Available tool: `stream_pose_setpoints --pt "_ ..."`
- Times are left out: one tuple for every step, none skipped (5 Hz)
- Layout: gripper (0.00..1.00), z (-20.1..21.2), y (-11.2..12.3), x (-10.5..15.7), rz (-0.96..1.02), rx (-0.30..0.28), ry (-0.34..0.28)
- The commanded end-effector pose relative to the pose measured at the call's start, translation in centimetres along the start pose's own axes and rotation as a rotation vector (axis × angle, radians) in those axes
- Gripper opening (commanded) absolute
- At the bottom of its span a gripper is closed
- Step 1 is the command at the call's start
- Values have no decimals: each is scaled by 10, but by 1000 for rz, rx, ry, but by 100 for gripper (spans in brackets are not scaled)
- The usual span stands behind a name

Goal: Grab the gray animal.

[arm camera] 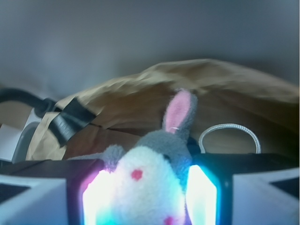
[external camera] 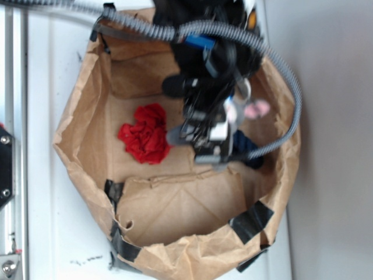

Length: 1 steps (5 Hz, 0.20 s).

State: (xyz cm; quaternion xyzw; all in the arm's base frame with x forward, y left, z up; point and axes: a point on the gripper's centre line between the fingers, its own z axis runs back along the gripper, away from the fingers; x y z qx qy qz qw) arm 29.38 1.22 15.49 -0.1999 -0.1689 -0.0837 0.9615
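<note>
Exterior view from overhead onto the paper bag (external camera: 175, 221); wrist view close, seemingly level, sharing bag and toy.

White table (external camera: 41, 105), brown paper bag (external camera: 180, 216) on it.

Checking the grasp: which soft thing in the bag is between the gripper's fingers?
The gray animal, pink-eared, sits between the gripper fingers; the red cloth lies apart.

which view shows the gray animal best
The wrist view: the gray animal fills the foreground between the gripper's fingers, face and pink ear clear. The exterior view shows only its pink ear and pale bits behind the arm.
</note>
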Motion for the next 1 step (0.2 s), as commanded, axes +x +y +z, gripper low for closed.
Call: stream_pose_setpoints --pt "0 46 -12 -16 137 255 260"
